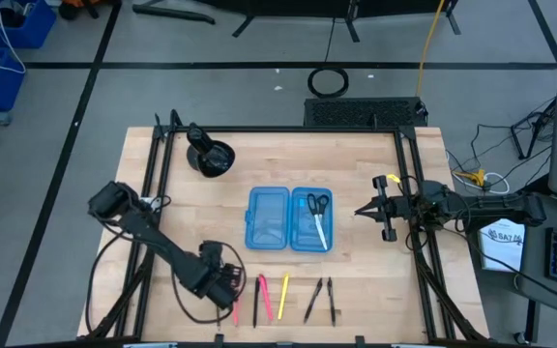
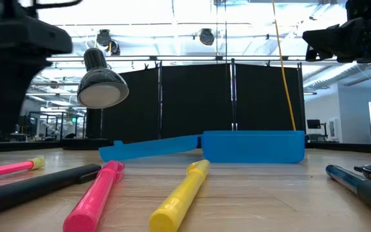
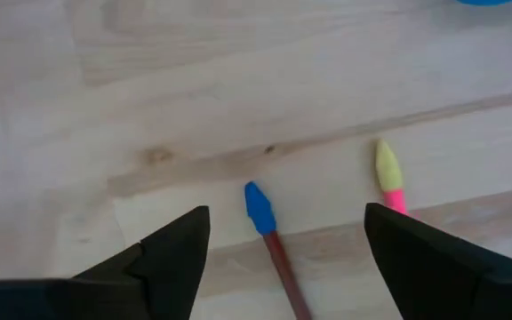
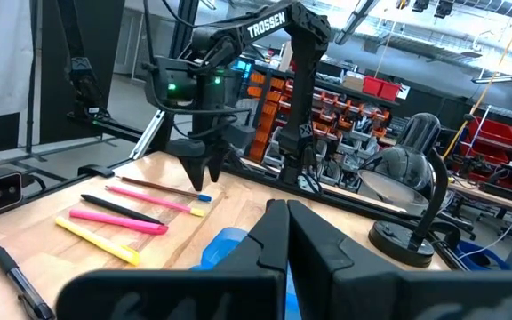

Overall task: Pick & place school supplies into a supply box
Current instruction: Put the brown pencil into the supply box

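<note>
Pencil with the blue tip (image 3: 259, 210) lies untouched between our left gripper's (image 3: 287, 244) wide-apart jaws at the surface's (image 1: 356, 280) seven o'clock; right gripper (image 1: 364, 210) jaws together.

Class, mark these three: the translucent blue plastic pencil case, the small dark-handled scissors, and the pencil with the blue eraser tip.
Translucent blue plastic pencil case (image 1: 268, 218), high view, floor of the empty half.
Small dark-handled scissors (image 1: 317, 206), high view, handles.
Pencil with the blue eraser tip (image 3: 258, 208), left wrist view, blue tip.
</note>
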